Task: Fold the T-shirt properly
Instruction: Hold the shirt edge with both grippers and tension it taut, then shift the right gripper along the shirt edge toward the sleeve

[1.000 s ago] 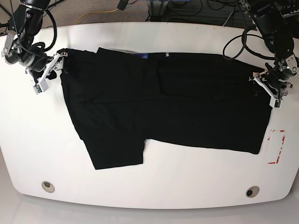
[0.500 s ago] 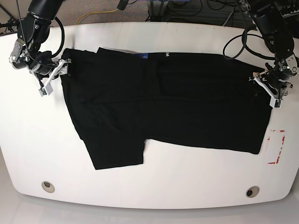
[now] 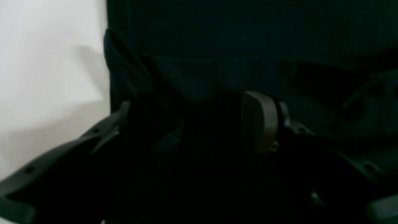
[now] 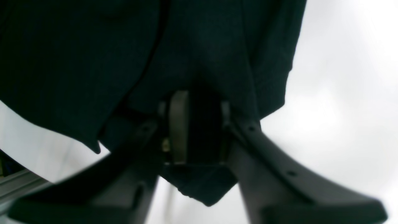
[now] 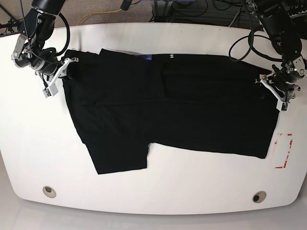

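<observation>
One black T-shirt [image 5: 168, 103] lies spread across the middle of the white table [image 5: 158, 184], running from the left side of the base view to the right. It is partly arranged, not folded: a sleeve or flap juts down at lower left, the body lies flat as a wide rectangle, and a tiny white neck print shows at the top edge. I judge the task to be early, with both arms taking hold at opposite ends and every real fold still to make.

The right gripper [image 5: 56, 76], at the upper left of the base view, sits on the shirt's left edge. In its wrist view the right gripper [image 4: 199, 124] has its jaws drawn close with black cloth bunched between them and a fold of it hanging below, so it looks clamped on the T-shirt [image 4: 199, 46].

The left gripper [image 5: 278, 91], at the right of the base view, rests at the shirt's right edge. In its wrist view the left gripper [image 3: 192, 124] has its jaws standing wide apart, with the T-shirt [image 3: 248, 37] lying between and under them; one pad [image 3: 259, 121] shows clearly. It does not yet pinch the cloth.

Count: one shirt, one table, two grippers, two round holes near the table's lower edge, one red-marked patch [image 5: 284, 151] at lower right.
</observation>
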Controlling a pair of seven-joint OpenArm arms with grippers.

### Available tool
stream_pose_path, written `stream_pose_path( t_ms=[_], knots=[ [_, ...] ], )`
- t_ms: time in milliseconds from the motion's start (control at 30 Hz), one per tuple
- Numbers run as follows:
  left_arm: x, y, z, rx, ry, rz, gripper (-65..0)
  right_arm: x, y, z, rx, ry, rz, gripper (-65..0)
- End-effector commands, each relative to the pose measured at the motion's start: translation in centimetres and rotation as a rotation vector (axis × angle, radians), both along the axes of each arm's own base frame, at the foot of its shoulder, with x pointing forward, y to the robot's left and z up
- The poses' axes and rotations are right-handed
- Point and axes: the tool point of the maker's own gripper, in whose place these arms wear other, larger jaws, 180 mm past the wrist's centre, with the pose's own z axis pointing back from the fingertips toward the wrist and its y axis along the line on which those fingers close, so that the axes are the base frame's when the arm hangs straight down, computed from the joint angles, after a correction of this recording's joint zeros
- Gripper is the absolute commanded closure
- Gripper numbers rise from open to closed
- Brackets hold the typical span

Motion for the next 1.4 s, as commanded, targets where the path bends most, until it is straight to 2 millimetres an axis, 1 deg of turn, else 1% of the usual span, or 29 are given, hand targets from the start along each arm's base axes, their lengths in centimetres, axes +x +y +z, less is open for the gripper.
stream_pose_path(
  t_ms=[0, 67, 100, 133, 200, 300, 367, 467, 567, 667, 800, 867, 1000, 1167, 1233, 1300, 1367],
  knots=[
    [-0.4, 0.6, -0.2, 0.036, 0.042, -0.006, -39.9, 1.2, -0.5, 1.4, -0.009, -0.059, 0.0, -25.4],
    [-0.4, 0.6, -0.2, 0.037, 0.041, -0.006, -39.9, 1.5, -0.7, 1.7, -0.014, -0.067, 0.001, -36.0],
    [-0.4, 0.6, -0.2, 0.037, 0.041, -0.006, -39.9, 1.6, -0.7, 1.8, -0.015, -0.07, 0.001, -40.3],
    [-0.4, 0.6, -0.2, 0.037, 0.041, -0.006, -39.9, 1.9, -0.7, 2.0, -0.015, -0.08, 0.001, -43.3],
    [-0.4, 0.6, -0.2, 0.036, 0.042, -0.006, -39.9, 2.6, -0.8, 2.4, -0.016, -0.096, 0.0, -44.2],
    [-0.4, 0.6, -0.2, 0.036, 0.042, -0.006, -39.9, 3.0, -1.3, 2.3, -0.068, -0.085, 0.003, -41.4],
    [-0.4, 0.5, -0.3, 0.035, 0.042, -0.006, -39.9, 3.9, -1.3, 2.2, -0.127, -0.076, 0.023, -38.7],
    [-0.4, 0.5, -0.3, 0.035, 0.042, -0.006, -39.9, 3.9, -1.3, 1.4, -0.192, -0.05, 0.043, -37.3],
    [-0.4, 0.5, -0.2, 0.036, 0.041, -0.006, -39.9, 4.3, -1.3, 1.2, -0.221, -0.068, 0.039, -37.3],
    [-0.4, 0.5, -0.3, 0.035, 0.042, -0.006, -39.9, 4.0, -1.7, 1.0, -0.24, -0.056, 0.037, -37.3],
    [-0.4, 0.5, -0.3, 0.035, 0.042, -0.006, -39.9, 3.1, -1.8, 0.4, -0.242, -0.033, 0.037, -37.3],
    [-0.4, 0.5, -0.3, 0.035, 0.042, -0.006, -39.9, 2.9, -1.7, 0.3, -0.239, -0.03, 0.041, -37.3],
    [-0.4, 0.5, -0.3, 0.035, 0.042, -0.006, -39.9, 1.7, -1.4, -0.7, -0.228, 0.0, 0.041, -37.1],
    [-0.4, 0.5, -0.3, 0.035, 0.042, -0.006, -39.9, 1.4, -0.2, -1.1, -0.2, 0.004, 0.037, -36.8],
    [-0.4, 0.5, -0.3, 0.035, 0.042, -0.006, -39.9, 0.9, -0.1, -1.5, -0.195, 0.015, 0.038, -32.7],
    [-0.4, 0.5, -0.3, 0.035, 0.042, -0.006, -39.9, 0.9, -0.1, -1.5, -0.196, 0.015, 0.038, -26.2],
    [-0.4, 0.5, -0.3, 0.035, 0.042, -0.006, -39.9, 1.0, -0.1, -1.5, -0.195, 0.013, 0.038, -17.1]
  ],
)
